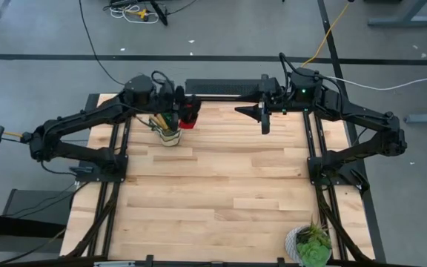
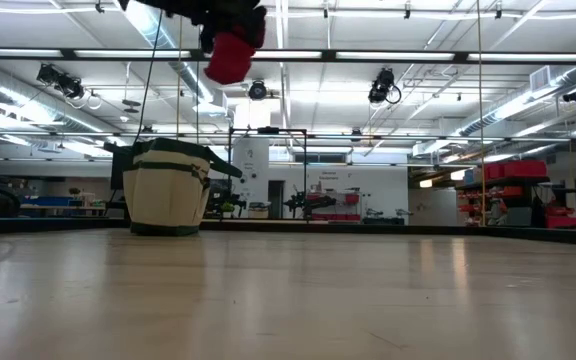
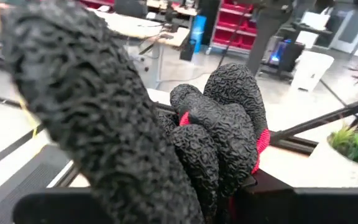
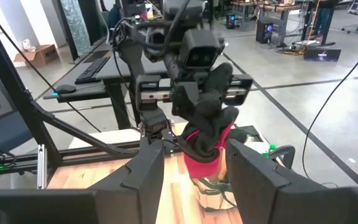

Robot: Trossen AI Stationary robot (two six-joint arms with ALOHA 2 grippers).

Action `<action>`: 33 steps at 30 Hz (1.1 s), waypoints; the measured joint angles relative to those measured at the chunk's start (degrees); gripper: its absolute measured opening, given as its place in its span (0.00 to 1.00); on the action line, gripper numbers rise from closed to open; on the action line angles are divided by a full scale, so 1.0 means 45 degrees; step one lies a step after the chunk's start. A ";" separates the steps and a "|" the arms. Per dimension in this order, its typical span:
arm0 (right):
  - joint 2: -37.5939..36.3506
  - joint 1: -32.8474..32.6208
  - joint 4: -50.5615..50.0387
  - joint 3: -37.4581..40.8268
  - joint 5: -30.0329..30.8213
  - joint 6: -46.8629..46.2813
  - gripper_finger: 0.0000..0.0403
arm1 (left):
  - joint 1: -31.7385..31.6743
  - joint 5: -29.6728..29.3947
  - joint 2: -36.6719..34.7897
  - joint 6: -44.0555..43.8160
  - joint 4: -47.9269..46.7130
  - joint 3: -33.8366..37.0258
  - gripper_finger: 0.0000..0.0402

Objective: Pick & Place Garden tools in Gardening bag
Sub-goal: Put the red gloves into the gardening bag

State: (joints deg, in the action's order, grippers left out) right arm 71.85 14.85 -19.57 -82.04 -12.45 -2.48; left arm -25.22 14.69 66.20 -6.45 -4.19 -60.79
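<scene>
Left wrist view: nearest the lens we see the red-and-black gloves [image 3: 219, 134], crinkle-coated, limp, bunched, clamped in the left gripper's closed fingers. We judge them light, floppy and grippy; best pinched at the cuff so the fingers hang free.

Right wrist view: the right gripper [image 4: 194, 165] has its jaws apart, holding nothing, looking across at the left gripper [image 4: 194, 102] with the gloves [image 4: 207, 140] dangling.

High view: we see the gloves [image 1: 188, 115] held just beside and above the gardening bag [image 1: 168, 133], wooden handles already poking out.

Low view: gloves [image 2: 232, 52] high over the table [image 2: 288, 300], bag [image 2: 168, 188] upright.
</scene>
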 joint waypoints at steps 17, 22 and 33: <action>0.0003 0.0074 0.0055 0.0000 0.0000 -0.0004 0.42 | -0.1820 0.0440 -0.2940 0.0403 0.0156 0.3062 0.12; 0.0001 0.0073 0.0062 0.0000 0.0001 -0.0155 0.42 | -0.2076 0.0448 -0.2993 0.0794 -0.0001 0.3263 0.12; 0.0005 0.0073 0.0065 0.0000 0.0641 -0.0301 0.42 | -0.3073 0.0524 -0.2784 0.1307 -0.0563 0.3822 0.12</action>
State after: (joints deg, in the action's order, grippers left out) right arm 71.88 15.18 -19.27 -82.04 -9.56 -3.84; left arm -39.05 17.05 53.67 -0.56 -6.72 -43.59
